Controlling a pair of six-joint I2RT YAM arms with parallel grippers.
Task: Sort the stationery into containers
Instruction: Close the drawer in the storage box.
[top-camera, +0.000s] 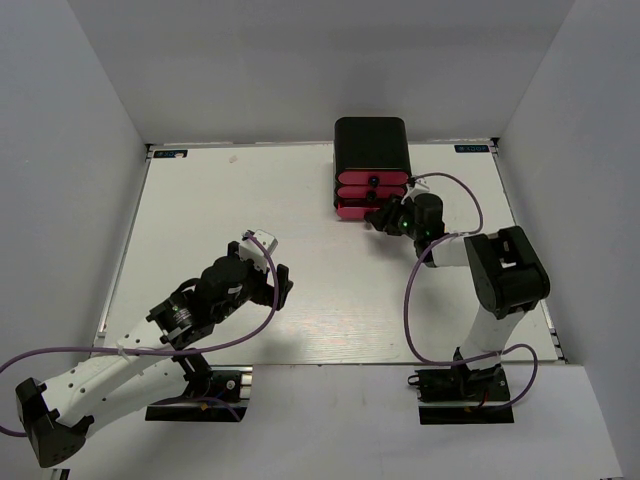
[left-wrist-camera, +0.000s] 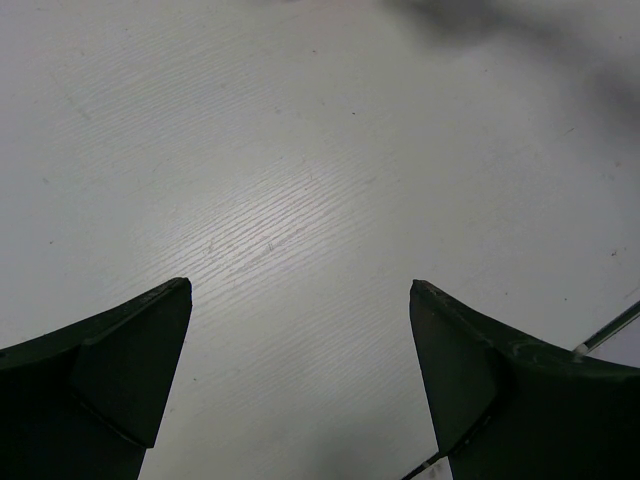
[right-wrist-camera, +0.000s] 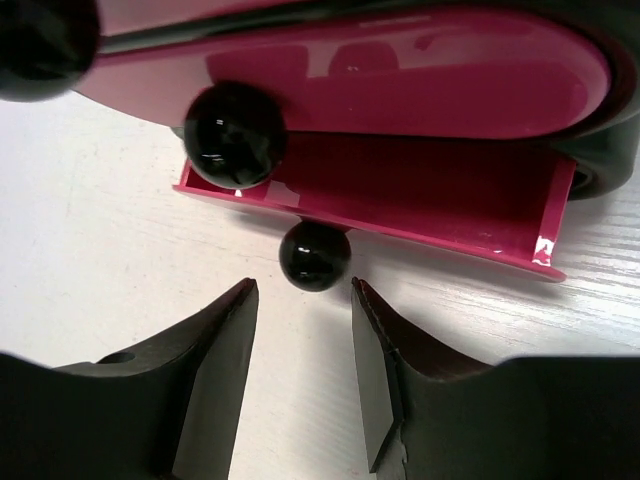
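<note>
While the bottom pink drawer (right-wrist-camera: 430, 195) sits part-open in the black cabinet (top-camera: 371, 140) at the counter's (top-camera: 230, 200) far edge, right tool (right-wrist-camera: 303, 284) hangs spread just short of its glossy knob (right-wrist-camera: 314, 255), probably slippery and light-running, so pinch square across the ball; left tool (left-wrist-camera: 300, 285) spread, near-left.

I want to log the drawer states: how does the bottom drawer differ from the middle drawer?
The bottom drawer is pulled out, its pink inside showing; the middle drawer is shut. The bottom drawer's knob sits just ahead of the open right hand; the middle drawer's knob lies farther away. Both are glossy pink with a round black knob.
</note>
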